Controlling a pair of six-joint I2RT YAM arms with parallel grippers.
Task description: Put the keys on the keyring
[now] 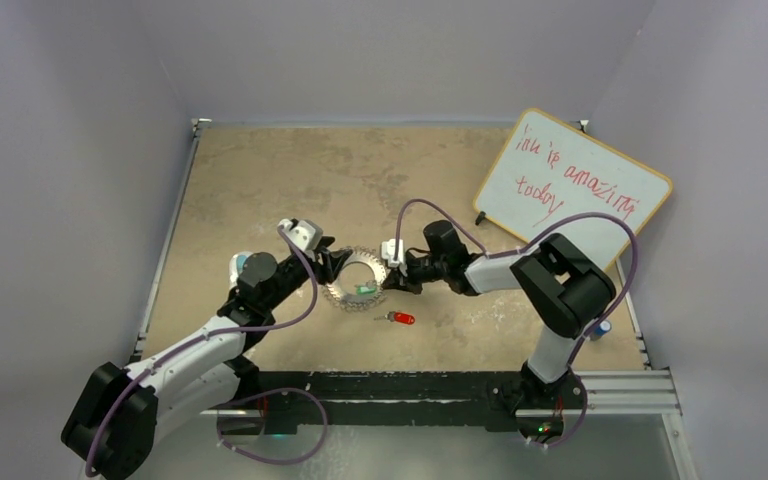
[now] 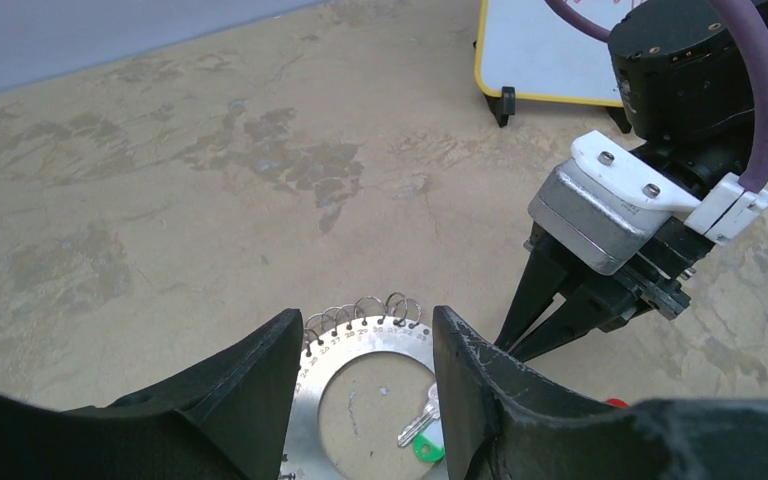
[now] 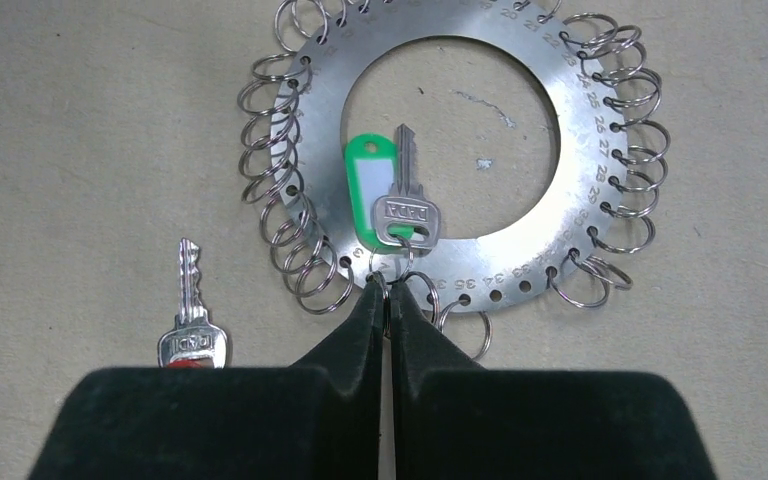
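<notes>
Silvery metal, flat: the keyring [image 3: 582, 190], a broad disc with a wide open centre and numbered holes round its band. It lies flat on the table, about mid-table, between the two grippers.
Rim fittings: small wire loops [image 3: 280, 190] fringe the outer edge of the disc, though some holes have none.
Green key [image 3: 407, 205]: a silver blade with a green plastic tag beside it. Its head rests over the band at the rim nearest the right arm and its blade points into the open centre. A small loop at that rim appears to pass through the head.
Red key [image 3: 192, 300]: lies on the bare table just beside the ring's fringe, not touching it and on no loop. Its red head is mostly hidden behind the gripper body in the right wrist view.
Right gripper [image 3: 385, 300]: fingers pressed together with no gap. The tips sit at the ring's near rim, right at the loop by the green key's head. Whether wire is nipped between them cannot be told.
Left gripper [image 2: 367, 330]: fingers spread apart at the ring's opposite side, with the band and fringe showing between them. Contact with the metal cannot be told.
Table [image 1: 280, 180]: a tan, mottled surface.
Whiteboard [image 1: 570, 190]: orange-framed with red handwriting, propped at the far right, well apart from the ring.
</notes>
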